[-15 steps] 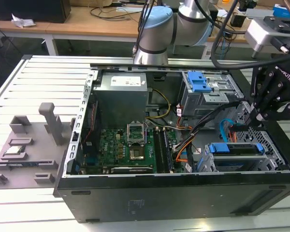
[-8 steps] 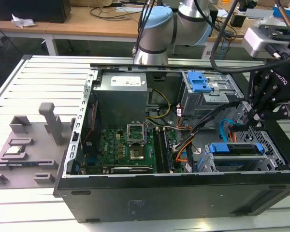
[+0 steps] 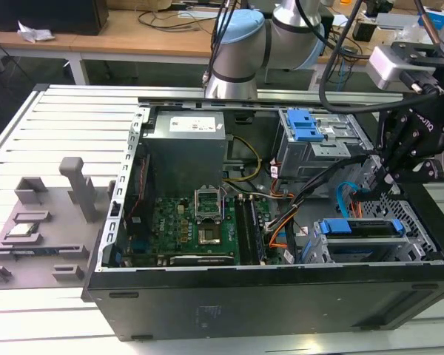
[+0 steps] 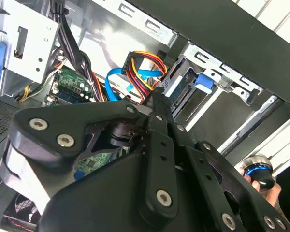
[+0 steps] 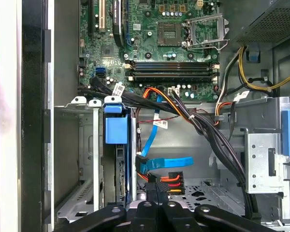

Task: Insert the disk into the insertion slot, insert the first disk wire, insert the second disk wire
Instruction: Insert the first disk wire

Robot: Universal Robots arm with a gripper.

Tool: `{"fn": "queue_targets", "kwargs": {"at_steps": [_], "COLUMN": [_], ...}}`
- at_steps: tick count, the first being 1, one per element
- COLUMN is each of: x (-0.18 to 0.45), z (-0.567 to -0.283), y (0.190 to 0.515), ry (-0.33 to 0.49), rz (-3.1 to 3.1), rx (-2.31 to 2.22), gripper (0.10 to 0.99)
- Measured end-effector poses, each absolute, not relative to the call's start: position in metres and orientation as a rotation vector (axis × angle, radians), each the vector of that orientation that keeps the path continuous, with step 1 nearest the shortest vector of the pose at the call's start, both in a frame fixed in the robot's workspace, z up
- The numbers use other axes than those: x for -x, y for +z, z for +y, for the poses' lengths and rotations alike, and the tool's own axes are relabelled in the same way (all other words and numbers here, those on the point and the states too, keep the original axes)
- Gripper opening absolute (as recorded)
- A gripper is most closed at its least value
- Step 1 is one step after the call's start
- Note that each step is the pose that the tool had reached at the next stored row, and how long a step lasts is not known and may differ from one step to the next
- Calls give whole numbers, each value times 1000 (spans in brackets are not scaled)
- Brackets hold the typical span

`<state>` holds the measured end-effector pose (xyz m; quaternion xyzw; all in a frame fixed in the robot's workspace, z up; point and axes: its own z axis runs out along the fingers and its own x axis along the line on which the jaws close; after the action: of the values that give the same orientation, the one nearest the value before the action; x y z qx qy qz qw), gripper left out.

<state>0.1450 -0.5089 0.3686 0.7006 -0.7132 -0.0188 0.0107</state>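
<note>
The disk (image 3: 364, 238), in its blue carrier, sits inside the insertion slot (image 3: 418, 225), a low grey perforated cage at the exterior view's right. In the first wrist view the disk (image 5: 122, 171) shows edge-on under its blue tab (image 5: 116, 129). My gripper (image 3: 375, 185) hangs just behind the cage. Its fingers (image 5: 150, 197) are shut on a black connector with red, orange and yellow wires (image 5: 170, 180), close to the disk's back edge. A flat blue disk wire (image 5: 166, 163) runs to that same edge. The second wrist view shows the gripper (image 4: 157, 102) with the coloured wires (image 4: 141, 67) and the blue wire (image 4: 117, 79).
A taller grey bay with a blue latch plate (image 3: 305, 126) stands behind the cage. Black cable bundles (image 5: 208, 130) cross between it and the motherboard (image 3: 196, 225). The power supply (image 3: 185, 151) fills the back left. A hand (image 4: 267, 187) holds a round silver object outside the case wall.
</note>
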Motion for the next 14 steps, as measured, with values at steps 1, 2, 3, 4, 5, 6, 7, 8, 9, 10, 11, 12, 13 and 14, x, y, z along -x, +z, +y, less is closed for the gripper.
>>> {"fn": "queue_targets", "kwargs": {"at_steps": [1, 2, 3, 4, 5, 6, 7, 8, 9, 10, 11, 12, 13, 14], "x": [-145, -145, -145, -145, -145, -145, -145, -145, -145, -145, -145, -145, -145, -145], "z": [-509, -509, -509, -509, -509, -509, -509, -509, -508, -508, -508, -507, -507, -507], "y": [369, 369, 369, 369, 369, 369, 369, 368, 366, 365, 364, 360, 358, 356], "ry": [-58, -58, -58, -59, -58, -58, -58, -59, -58, -57, -56, -55, -51, -47], "rz": [-2226, -2225, -2225, -2225, -2225, -2225, -2225, -2225, -2225, -2225, -2225, -2224, -2222, -2221], "rx": [-2186, -2186, -2186, -2186, -2186, -2186, -2186, -2186, -2186, -2186, -2185, -2185, -2183, -2181], "gripper": [114, 173, 173, 235, 235, 302, 302, 302, 302, 302, 302, 302, 302, 302]}}
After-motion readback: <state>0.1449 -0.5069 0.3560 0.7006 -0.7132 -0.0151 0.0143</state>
